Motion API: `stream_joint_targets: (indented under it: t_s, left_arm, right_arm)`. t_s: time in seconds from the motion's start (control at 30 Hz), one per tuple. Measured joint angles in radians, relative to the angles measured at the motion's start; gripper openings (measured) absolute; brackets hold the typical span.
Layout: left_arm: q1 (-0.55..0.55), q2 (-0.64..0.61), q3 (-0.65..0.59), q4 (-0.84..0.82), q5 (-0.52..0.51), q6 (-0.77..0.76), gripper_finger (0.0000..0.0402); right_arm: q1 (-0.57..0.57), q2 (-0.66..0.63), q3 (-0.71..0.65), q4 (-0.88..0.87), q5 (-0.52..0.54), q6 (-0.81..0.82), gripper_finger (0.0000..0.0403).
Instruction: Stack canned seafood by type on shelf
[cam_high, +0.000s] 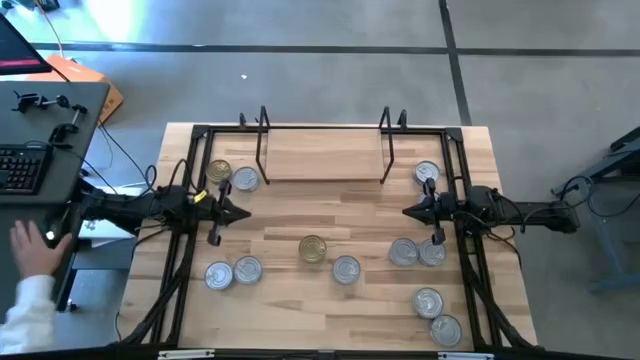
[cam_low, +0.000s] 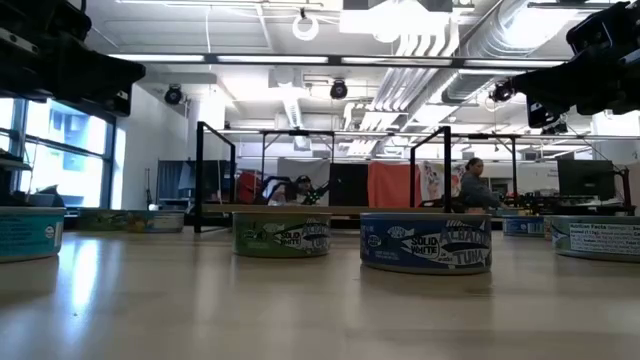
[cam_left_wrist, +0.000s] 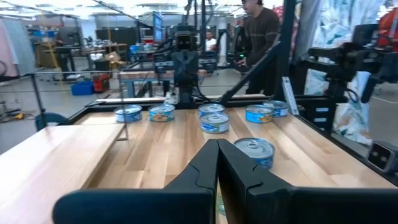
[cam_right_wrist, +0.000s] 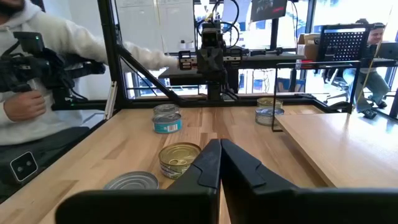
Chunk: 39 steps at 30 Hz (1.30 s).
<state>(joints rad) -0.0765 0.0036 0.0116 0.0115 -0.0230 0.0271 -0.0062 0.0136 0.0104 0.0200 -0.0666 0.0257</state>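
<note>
Left gripper (cam_high: 243, 212), right gripper (cam_high: 409, 212) closed, empty.

Wooden table (cam_high: 300, 215) bearing scattered tins (cam_high: 346, 268) and shelf (cam_high: 322, 153).

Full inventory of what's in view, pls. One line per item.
silver-lidded tins: ten, silver; one by the shelf's left end, two by its right end, two front-left, one centre, four front-right
gold-lidded tins: two, gold; one by the shelf's left end, one mid-table
shelf: one, light wood in black wire frame; table's far edge, no tins on it
table: one, light wood
keyboard: one, black; side desk on the left
person's hand: one, white sleeve; beside that desk
left gripper: shut, above the table's left
right gripper: shut, above the table's right
</note>
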Motion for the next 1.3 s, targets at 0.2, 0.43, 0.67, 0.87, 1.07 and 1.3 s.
stream_joint_targets:
  t_s: [0.2, 0.43, 0.67, 0.87, 1.07, 1.3]
  left_arm:
    - [0.024, 0.020, 0.000, -0.002, 0.004, -0.008, 0.0001]
    - [0.024, 0.076, 0.000, -0.002, 0.004, -0.015, 0.0001]
    - [0.024, 0.112, 0.000, 0.000, -0.004, -0.017, 0.0001]
    - [0.024, 0.111, 0.000, 0.001, -0.008, 0.035, 0.0001]
    - [0.024, 0.111, 0.000, 0.000, -0.008, 0.036, 0.0001]
    - [0.024, 0.111, 0.000, 0.017, -0.009, 0.025, 0.0001]
  right_arm:
    - [0.000, 0.000, 0.000, 0.000, 0.000, 0.000, 0.0002]
    - [0.000, 0.000, 0.000, 0.000, 0.000, 0.000, 0.0002]
    - [0.000, 0.000, 0.000, 0.000, 0.000, 0.000, 0.0002]
    - [0.000, 0.000, 0.000, 0.000, 0.000, 0.000, 0.0002]
    - [0.000, 0.000, 0.000, 0.000, 0.000, 0.000, 0.0002]
    - [0.000, 0.000, 0.000, 0.000, 0.000, 0.000, 0.0002]
